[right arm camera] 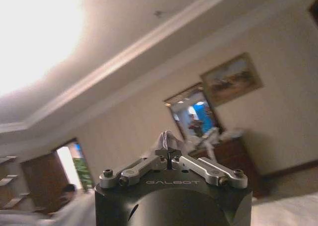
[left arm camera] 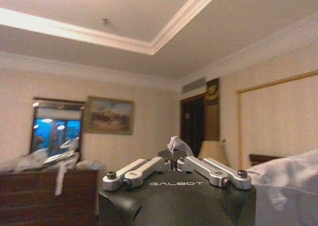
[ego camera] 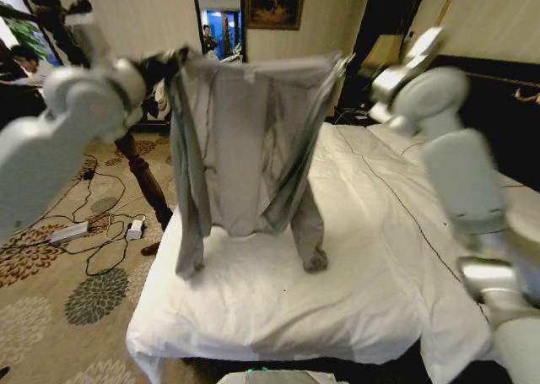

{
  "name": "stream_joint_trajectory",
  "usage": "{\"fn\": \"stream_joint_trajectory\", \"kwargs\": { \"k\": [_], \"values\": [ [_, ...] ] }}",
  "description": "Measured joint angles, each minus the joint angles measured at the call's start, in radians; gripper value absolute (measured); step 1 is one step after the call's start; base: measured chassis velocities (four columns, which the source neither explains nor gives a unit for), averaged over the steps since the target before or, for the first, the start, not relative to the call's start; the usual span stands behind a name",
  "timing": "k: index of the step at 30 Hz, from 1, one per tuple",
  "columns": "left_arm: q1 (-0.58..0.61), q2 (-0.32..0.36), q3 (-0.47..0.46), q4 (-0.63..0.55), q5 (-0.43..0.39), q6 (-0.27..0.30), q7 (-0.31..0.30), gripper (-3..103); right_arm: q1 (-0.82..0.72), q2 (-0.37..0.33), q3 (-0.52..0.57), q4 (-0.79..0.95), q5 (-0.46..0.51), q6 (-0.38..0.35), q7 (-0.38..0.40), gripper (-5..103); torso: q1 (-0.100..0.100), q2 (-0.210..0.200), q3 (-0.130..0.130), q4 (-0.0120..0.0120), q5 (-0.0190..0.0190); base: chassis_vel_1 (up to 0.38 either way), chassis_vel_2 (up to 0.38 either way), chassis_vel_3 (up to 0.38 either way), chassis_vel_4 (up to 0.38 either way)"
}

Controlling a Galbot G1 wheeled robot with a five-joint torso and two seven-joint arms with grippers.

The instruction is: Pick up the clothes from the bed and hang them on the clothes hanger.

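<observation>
The clothes (ego camera: 245, 148), a grey long-sleeved shirt, hang spread out above the bed (ego camera: 278, 308), with both sleeve ends trailing on the white duvet. My left gripper (ego camera: 175, 62) holds one top corner and my right gripper (ego camera: 344, 63) the other, both raised high. In the left wrist view the left gripper (left arm camera: 173, 154) is shut on a small tuft of cloth (left arm camera: 178, 143). In the right wrist view the right gripper (right arm camera: 168, 152) pinches a similar tuft (right arm camera: 166, 138). The clothes hanger is in view at the left.
Cables and a power strip (ego camera: 67, 232) lie on the patterned carpet left of the bed. The clothes hanger's wooden post stands near the bed's left side. A dark headboard (ego camera: 506, 105) and a lamp (ego camera: 384, 55) are at the right.
</observation>
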Motion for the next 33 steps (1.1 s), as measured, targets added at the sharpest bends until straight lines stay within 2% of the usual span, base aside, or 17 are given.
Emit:
{"fn": "stream_joint_trajectory", "kwargs": {
  "k": [2,5,6,8,10,11,14,15,17,20,23,24,26,29,30,33],
  "values": [
    [0.007,0.016,-0.011,-0.030,-0.009,0.002,-0.004,0,0.004,-0.015,0.008,0.031,0.037,-0.001,0.017,0,0.000,0.000,0.000,0.0000,-0.0002,0.000,0.000,0.000,0.000],
    [0.103,0.118,-0.112,-0.166,-0.050,0.010,-0.028,0,-0.023,-0.094,0.072,0.168,0.180,-0.008,0.074,0,0.000,0.000,0.000,0.0015,-0.0022,0.000,0.000,0.000,0.000],
    [0.103,0.118,-0.112,-0.166,-0.050,0.010,-0.028,0,-0.023,-0.094,0.072,0.168,0.180,-0.008,0.074,0,0.000,0.000,0.000,0.0015,-0.0022,0.000,0.000,0.000,0.000],
    [0.157,0.168,-0.185,-0.225,-0.085,0.013,-0.047,0,-0.062,-0.137,0.119,0.236,0.239,-0.009,0.085,0,0.000,0.000,0.000,0.0012,-0.0021,0.000,0.000,0.000,0.000],
    [0.263,0.253,-0.328,-0.346,-0.197,0.026,-0.082,0,-0.136,-0.209,0.210,0.333,0.312,-0.009,0.094,0,0.000,0.000,0.000,0.0003,-0.0008,0.000,0.000,0.000,0.000],
    [0.263,0.253,-0.328,-0.346,-0.197,0.026,-0.082,0,-0.136,-0.209,0.210,0.333,0.312,-0.009,0.094,0,0.000,0.000,0.000,0.0003,-0.0008,0.000,0.000,0.000,0.000],
    [0.344,0.341,-0.416,-0.432,-0.236,0.022,-0.085,0,-0.235,-0.290,0.283,0.433,0.350,-0.009,0.101,0,-0.001,0.000,0.000,0.0000,-0.0003,0.000,0.000,0.000,0.000],
    [0.379,0.365,-0.446,-0.453,-0.239,0.018,-0.085,0,-0.277,-0.309,0.301,0.460,0.340,-0.009,0.097,0,-0.001,0.000,-0.001,0.0003,-0.0014,0.000,0.000,0.000,0.000],
    [0.411,0.383,-0.467,-0.472,-0.239,0.014,-0.086,0,-0.309,-0.315,0.308,0.478,0.328,-0.009,0.095,0,-0.001,0.000,0.000,0.0003,-0.0014,0.000,0.000,0.000,0.000],
    [0.480,0.410,-0.493,-0.505,-0.235,0.003,-0.090,0,-0.351,-0.306,0.306,0.499,0.299,-0.008,0.092,0,0.000,0.000,0.000,0.0004,-0.0009,0.000,0.000,0.000,0.000],
    [0.592,0.412,-0.518,-0.547,-0.197,-0.008,-0.109,0,-0.380,-0.240,0.250,0.500,0.245,-0.003,0.090,0,0.000,0.000,0.000,0.0004,-0.0009,0.000,0.000,0.000,0.000],
    [0.592,0.412,-0.518,-0.547,-0.197,-0.008,-0.109,0,-0.380,-0.240,0.250,0.500,0.245,-0.003,0.090,0,0.000,0.000,0.000,0.0004,-0.0009,0.000,0.000,0.000,0.000],
    [0.653,0.396,-0.522,-0.548,-0.151,-0.008,-0.116,0,-0.400,-0.205,0.211,0.485,0.206,-0.003,0.082,0,0.000,0.000,0.000,0.0006,-0.0015,0.000,0.000,0.000,0.000],
    [0.812,0.343,-0.557,-0.514,-0.024,-0.012,-0.115,0,-0.455,-0.132,0.121,0.431,0.095,-0.005,0.047,0,0.000,0.000,0.000,0.0002,-0.0008,0.000,0.000,0.000,0.000],
    [0.812,0.343,-0.557,-0.514,-0.024,-0.012,-0.115,0,-0.455,-0.132,0.121,0.431,0.095,-0.005,0.047,0,0.000,0.000,0.000,0.0002,-0.0008,0.000,0.000,0.000,0.000],
    [0.935,0.259,-0.560,-0.454,0.072,-0.013,-0.115,0,-0.513,-0.047,0.038,0.349,-0.002,-0.010,0.014,0,0.000,0.000,0.000,0.0003,-0.0015,0.000,0.000,0.000,0.000]
  ]
}}
